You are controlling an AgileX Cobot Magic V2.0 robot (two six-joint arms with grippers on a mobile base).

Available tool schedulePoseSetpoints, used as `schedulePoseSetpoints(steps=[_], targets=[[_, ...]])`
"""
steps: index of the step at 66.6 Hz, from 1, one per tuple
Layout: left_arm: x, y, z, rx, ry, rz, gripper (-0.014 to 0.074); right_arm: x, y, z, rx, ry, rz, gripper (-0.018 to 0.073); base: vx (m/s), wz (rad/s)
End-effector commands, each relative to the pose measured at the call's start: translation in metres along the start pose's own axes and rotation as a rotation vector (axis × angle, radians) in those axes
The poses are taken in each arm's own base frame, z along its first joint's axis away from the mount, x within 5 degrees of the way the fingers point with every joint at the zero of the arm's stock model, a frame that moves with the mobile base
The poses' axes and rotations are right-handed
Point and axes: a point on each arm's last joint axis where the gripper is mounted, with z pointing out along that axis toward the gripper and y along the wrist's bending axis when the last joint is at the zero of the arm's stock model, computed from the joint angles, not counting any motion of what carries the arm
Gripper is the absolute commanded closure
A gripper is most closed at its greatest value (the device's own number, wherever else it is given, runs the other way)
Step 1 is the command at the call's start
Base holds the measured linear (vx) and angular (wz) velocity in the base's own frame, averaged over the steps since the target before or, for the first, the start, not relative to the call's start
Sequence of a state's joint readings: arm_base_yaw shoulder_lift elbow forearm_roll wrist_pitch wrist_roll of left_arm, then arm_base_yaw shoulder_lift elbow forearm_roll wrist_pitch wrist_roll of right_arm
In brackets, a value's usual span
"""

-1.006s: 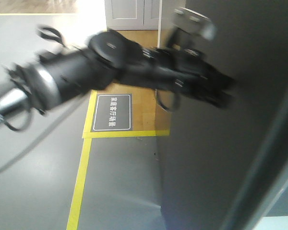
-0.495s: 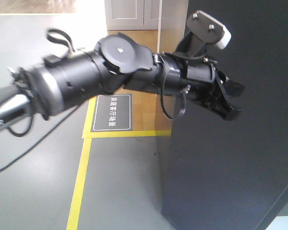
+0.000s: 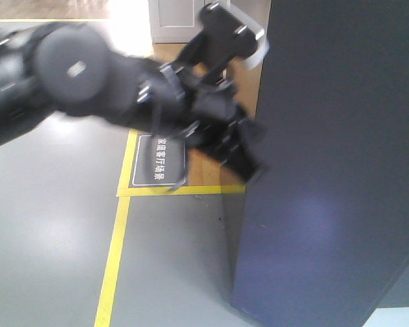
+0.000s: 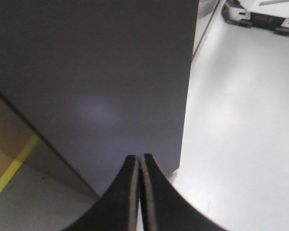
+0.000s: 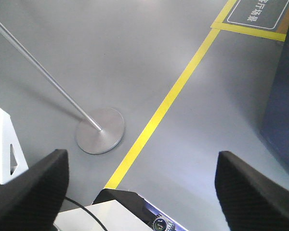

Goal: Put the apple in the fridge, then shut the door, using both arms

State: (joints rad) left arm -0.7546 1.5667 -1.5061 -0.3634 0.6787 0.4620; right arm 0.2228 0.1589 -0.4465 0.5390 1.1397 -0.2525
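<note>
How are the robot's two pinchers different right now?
The left gripper is squeezed shut, fingers touching, while the right gripper is spread wide open. The left one aims at the fridge's dark grey door; the right one points down at the grey floor with its yellow line. Both are black and empty.

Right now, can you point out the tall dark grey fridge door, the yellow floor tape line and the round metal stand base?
tall dark grey fridge door (image 3: 334, 163), front view, flat outer face.
yellow floor tape line (image 5: 168, 98), right wrist view, mid-strip.
round metal stand base (image 5: 100, 131), right wrist view, disc top.
</note>
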Motion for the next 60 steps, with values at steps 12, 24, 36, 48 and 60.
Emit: schedulePoseSetpoints(steps=[12, 24, 36, 48, 60], targets=[[0.024, 0.005, -0.059, -0.166, -0.081, -0.074, 0.0603, -0.01, 0.005, -0.004, -0.031, -0.066, 0.014, -0.0031, 0.0, 0.0], [0.054, 0.022, -0.085, -0.308, -0.034, -0.151, 0.0603, -0.011, 0.006, -0.004, -0.052, -0.071, 0.025, -0.0031, 0.0, 0.0], [0.079, 0.03, -0.106, -0.395, -0.02, -0.221, 0.0603, -0.011, 0.007, -0.004, -0.06, -0.074, 0.032, -0.0031, 0.0, 0.0], [0.091, 0.031, -0.108, -0.414, 0.0, -0.221, 0.0603, -0.015, 0.004, -0.001, -0.037, -0.039, 0.054, -0.0002, 0.0, 0.0], [0.091, 0.031, -0.108, -0.413, 0.001, -0.219, 0.0603, -0.033, 0.0, -0.009, 0.05, 0.099, 0.026, 0.0078, 0.0, 0.0]])
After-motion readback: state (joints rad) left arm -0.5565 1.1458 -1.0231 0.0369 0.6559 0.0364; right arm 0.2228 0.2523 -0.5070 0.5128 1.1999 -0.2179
